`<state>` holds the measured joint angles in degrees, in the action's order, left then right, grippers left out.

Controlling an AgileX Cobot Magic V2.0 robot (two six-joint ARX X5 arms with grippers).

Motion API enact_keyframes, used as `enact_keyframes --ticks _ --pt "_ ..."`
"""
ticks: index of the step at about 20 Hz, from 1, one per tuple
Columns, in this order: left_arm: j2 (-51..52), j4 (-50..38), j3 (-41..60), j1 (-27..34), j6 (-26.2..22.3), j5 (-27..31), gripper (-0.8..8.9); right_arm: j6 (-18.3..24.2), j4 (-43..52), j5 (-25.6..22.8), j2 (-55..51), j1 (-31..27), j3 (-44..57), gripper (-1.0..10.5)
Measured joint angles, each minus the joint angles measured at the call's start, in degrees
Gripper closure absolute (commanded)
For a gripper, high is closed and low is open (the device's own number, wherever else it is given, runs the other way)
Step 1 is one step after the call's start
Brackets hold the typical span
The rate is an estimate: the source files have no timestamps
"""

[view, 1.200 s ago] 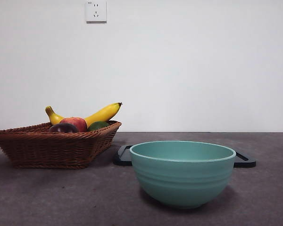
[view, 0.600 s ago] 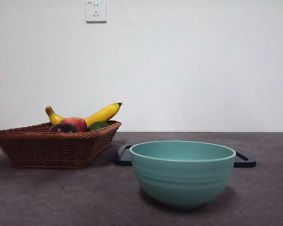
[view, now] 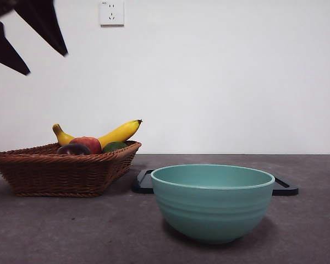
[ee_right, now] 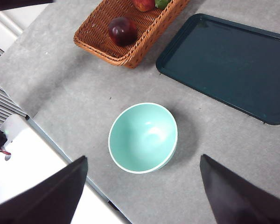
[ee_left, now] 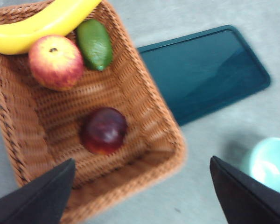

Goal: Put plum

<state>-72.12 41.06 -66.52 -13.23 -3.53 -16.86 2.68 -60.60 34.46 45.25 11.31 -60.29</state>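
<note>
Approach step: I have the left pincer (ee_left: 140,196) above the wicker basket (ee_left: 18,135), jaws spread, empty. The plum (ee_left: 103,130) lies in the basket's near part. Next I must descend and straddle it.

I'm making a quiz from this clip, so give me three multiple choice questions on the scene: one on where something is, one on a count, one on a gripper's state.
1. Where is the plum?
A. in the bowl
B. in the basket
C. on the tray

2. How many fruits are in the basket?
A. two
B. four
C. six

3. How is the left gripper?
A. open above the basket, holding nothing
B. shut on the plum
C. shut on the banana

Answers:
1. B: the plum lies on the basket floor; the bowl and tray hold nothing.
2. B: banana, peach, green fruit and plum.
3. A: the left gripper has its jaws wide apart above the basket.
</note>
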Motion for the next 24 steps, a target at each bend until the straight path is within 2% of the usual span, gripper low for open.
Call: enact_keyframes --ticks 8,19,24 --pt "-15.8 -1.3 -4.5 -2.8 -1.9 6.0 3.49 -0.1 0.0 0.0 0.0 0.0 0.0 5.6" --pt "-27.1 -6.4 -4.5 -3.8 -3.7 6.5 3.49 -0.1 0.0 0.0 0.0 0.0 0.0 5.6" --pt "-28.9 -7.8 -4.5 -3.8 -4.1 6.6 3.58 -0.1 0.0 0.0 0.0 0.0 0.0 5.6"
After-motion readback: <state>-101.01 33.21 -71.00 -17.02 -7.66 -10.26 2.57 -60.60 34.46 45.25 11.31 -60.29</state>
